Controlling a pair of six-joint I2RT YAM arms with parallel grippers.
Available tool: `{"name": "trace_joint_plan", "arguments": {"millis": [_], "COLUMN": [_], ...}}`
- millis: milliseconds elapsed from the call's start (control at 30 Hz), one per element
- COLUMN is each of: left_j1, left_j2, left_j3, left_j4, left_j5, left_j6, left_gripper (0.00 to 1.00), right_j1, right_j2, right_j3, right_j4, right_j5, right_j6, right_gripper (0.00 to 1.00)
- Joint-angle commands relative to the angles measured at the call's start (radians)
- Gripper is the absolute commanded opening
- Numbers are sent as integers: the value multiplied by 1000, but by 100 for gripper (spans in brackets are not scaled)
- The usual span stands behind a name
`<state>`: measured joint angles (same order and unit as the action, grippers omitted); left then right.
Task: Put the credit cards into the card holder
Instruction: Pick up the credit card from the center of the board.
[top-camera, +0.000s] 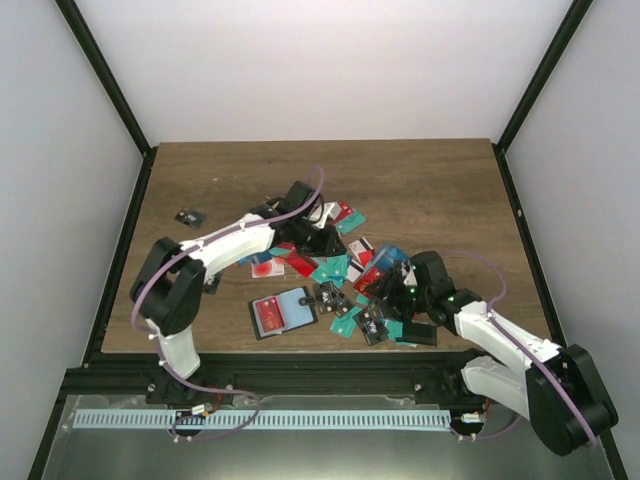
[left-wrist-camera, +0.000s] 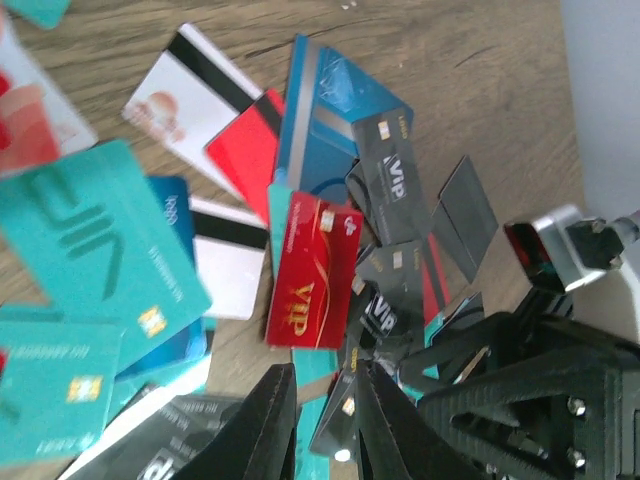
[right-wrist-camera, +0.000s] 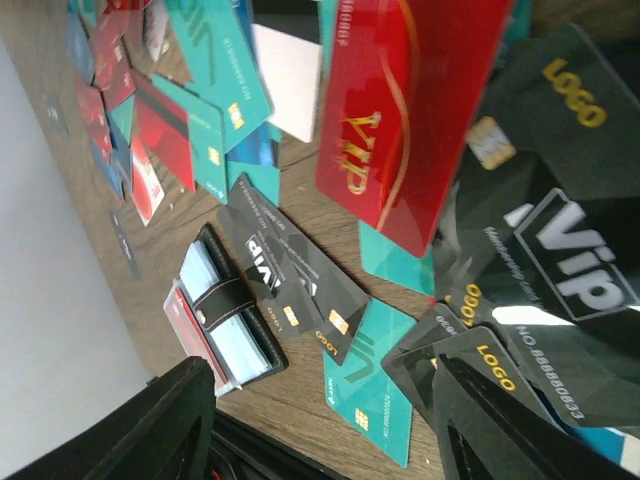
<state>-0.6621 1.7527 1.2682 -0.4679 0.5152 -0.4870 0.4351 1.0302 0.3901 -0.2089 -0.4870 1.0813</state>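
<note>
- The credit cards (top-camera: 345, 265) are spread in a loose, overlapping pile at the middle of the brown wood-grain table (top-camera: 420, 180). They are thin, flat, glossy rectangles with rounded corners.
- A red card (left-wrist-camera: 312, 270) with gold "VIP" lettering is laid on top of the pile. Teal cards (left-wrist-camera: 90, 240) with small gold chips lie to its left in the left wrist view, and black cards (right-wrist-camera: 560, 270) with white and gold print are fanned beside it.
- A white card (left-wrist-camera: 190, 90) with a black stripe is seen at the far side of the pile.
- The card holder (top-camera: 283, 312) is laid open and flat at the near left of the pile, between the two arms. A red face is shown in its left half and pale blue in its right; a short black clasp tab is turned towards the pile.
- The left gripper (left-wrist-camera: 325, 425) is held low over the pile with its matt black fingers narrowly apart.
- The right gripper (right-wrist-camera: 325, 400) is held over the near right of the pile with its fingers spread wide; nothing is clamped.
</note>
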Motion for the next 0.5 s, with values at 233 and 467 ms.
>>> {"name": "trace_joint_plan", "arguments": {"millis": [233,467], "left_j1": [-29,-31], "left_j2": [293,427], "left_j3": [287,422], "left_j4": [-31,-111], "left_j5": [169,207], "left_j6": [96,130], "left_gripper": [20,19], "right_j1": [-8,-4], "right_j2": [13,93], "right_j3": [-123,-152], "right_j4": [277,398], "right_j5": [49,41], "right_j6": [279,325], "right_gripper": [58,55]}}
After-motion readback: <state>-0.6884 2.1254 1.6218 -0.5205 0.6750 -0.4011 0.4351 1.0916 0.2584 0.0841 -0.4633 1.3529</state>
